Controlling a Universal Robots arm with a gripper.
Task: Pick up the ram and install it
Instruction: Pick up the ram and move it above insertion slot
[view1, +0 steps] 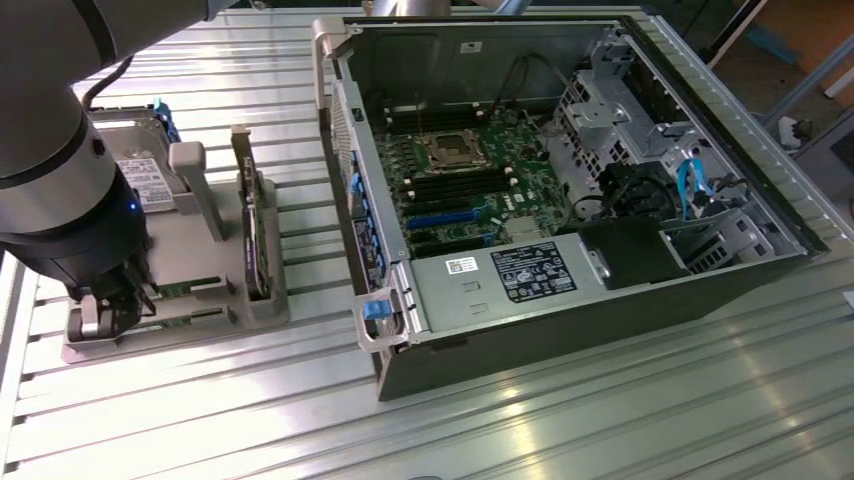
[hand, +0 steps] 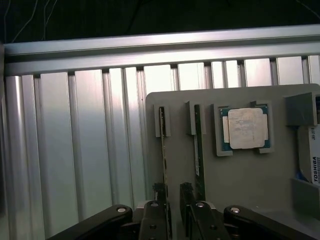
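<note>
Two green ram sticks stand on edge in slots of a grey holder tray (hand: 240, 175); one ram stick (hand: 162, 145) runs toward my left fingertip, the other (hand: 199, 150) lies just beyond my right fingertip. My gripper (hand: 173, 195) hovers over the sticks' near ends, open with a narrow gap and nothing held. In the exterior view the gripper (view1: 104, 318) is low over the near end of the tray (view1: 174, 335), where a ram (view1: 187, 289) shows as a green strip.
The tray also carries a processor chip (hand: 245, 128), a hard drive (view1: 140, 170) and an upright expansion card (view1: 248, 225). An open computer case (view1: 747, 200) with its motherboard (view1: 461, 180) lies at the exterior view's right on the ribbed aluminium table (view1: 561, 420).
</note>
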